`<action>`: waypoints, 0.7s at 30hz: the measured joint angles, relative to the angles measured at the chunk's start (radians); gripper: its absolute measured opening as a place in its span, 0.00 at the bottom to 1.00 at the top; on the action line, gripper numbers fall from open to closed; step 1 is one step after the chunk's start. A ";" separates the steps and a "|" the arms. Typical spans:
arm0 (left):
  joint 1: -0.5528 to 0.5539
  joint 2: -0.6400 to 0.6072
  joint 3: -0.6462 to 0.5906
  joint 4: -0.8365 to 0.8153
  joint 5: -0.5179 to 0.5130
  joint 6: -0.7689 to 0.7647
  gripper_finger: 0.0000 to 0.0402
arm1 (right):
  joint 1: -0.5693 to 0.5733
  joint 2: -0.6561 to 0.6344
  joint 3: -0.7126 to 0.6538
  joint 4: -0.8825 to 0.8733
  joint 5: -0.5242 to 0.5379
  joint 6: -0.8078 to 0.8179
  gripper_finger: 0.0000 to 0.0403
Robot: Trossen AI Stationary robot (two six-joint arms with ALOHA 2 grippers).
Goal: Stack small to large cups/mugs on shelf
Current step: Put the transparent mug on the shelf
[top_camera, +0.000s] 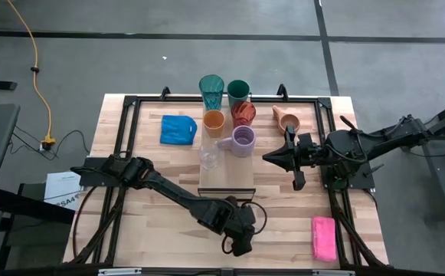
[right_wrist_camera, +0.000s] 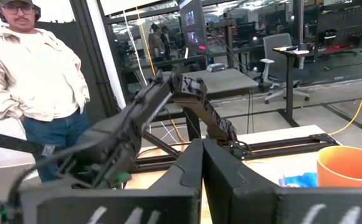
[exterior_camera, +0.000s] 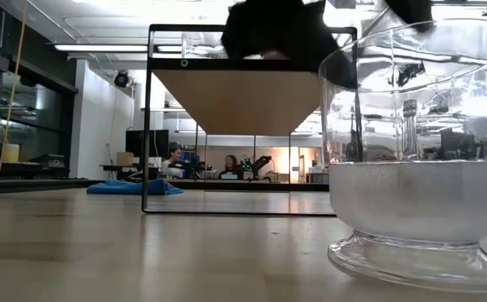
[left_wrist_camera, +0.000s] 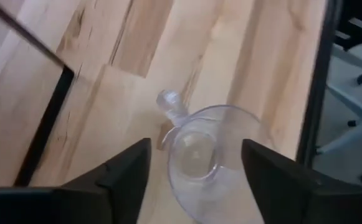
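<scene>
A clear glass [left_wrist_camera: 199,158] with a small handle stands upright on its base on the tabletop near the front edge. It looms large in the low view as the clear glass [exterior_camera: 419,168]. My left gripper [left_wrist_camera: 196,144] hangs open just above it, one finger on either side, apart from the glass. In the high view my left gripper [top_camera: 241,241] hides that glass. A second clear glass [top_camera: 209,157] stands on the shelf [top_camera: 230,180]. The other cups cluster at the far side: teal [top_camera: 211,92], dark green [top_camera: 238,90], orange [top_camera: 214,121], red [top_camera: 243,113], tan [top_camera: 287,119], lavender [top_camera: 243,140]. My right gripper [top_camera: 278,157] waits shut, level, right of the shelf.
A blue cloth [top_camera: 178,129] lies at the far left beside the cups. A pink sponge [top_camera: 323,238] lies near the front right corner. The shelf's black frame [exterior_camera: 147,126] stands mid-table. A person [right_wrist_camera: 37,81] stands beyond the table.
</scene>
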 joint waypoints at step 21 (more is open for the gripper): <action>-0.013 -0.412 0.025 -0.498 -0.092 0.266 0.69 | 0.000 -0.004 0.000 -0.020 0.000 0.007 0.00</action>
